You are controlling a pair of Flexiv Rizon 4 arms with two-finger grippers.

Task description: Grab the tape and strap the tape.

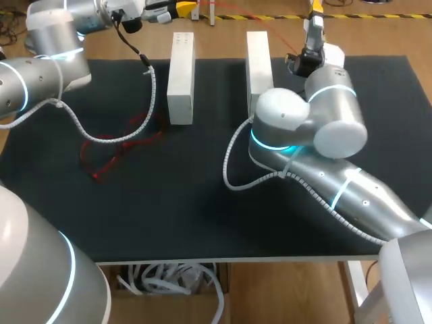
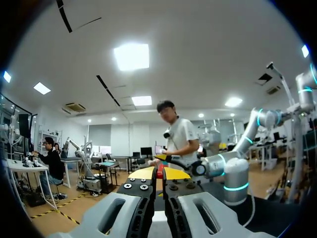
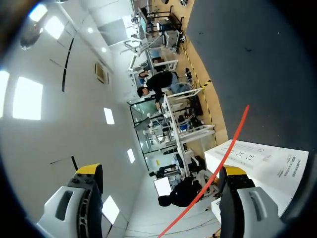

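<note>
The tape is a thin red strap. Part of it lies in a loose loop (image 1: 121, 145) on the black mat (image 1: 202, 209), left of the middle. A taut red strand (image 1: 270, 28) runs over the far edge between my two grippers. At the far edge, my left gripper (image 1: 183, 8) is shut, with a bit of red tape (image 2: 159, 171) pinched between its yellow tips. My right gripper (image 1: 315, 8) is raised at the far right. In its wrist view the right gripper (image 3: 161, 171) stands wide open. The red strand (image 3: 218, 166) passes between its fingers, close to one of them.
Two long white blocks (image 1: 181, 77) (image 1: 258, 64) stand side by side at the far middle of the mat; one white block (image 3: 262, 158) shows under the right gripper. White coiled cables from my arms (image 1: 233, 169) (image 1: 101, 137) hang over the mat.
</note>
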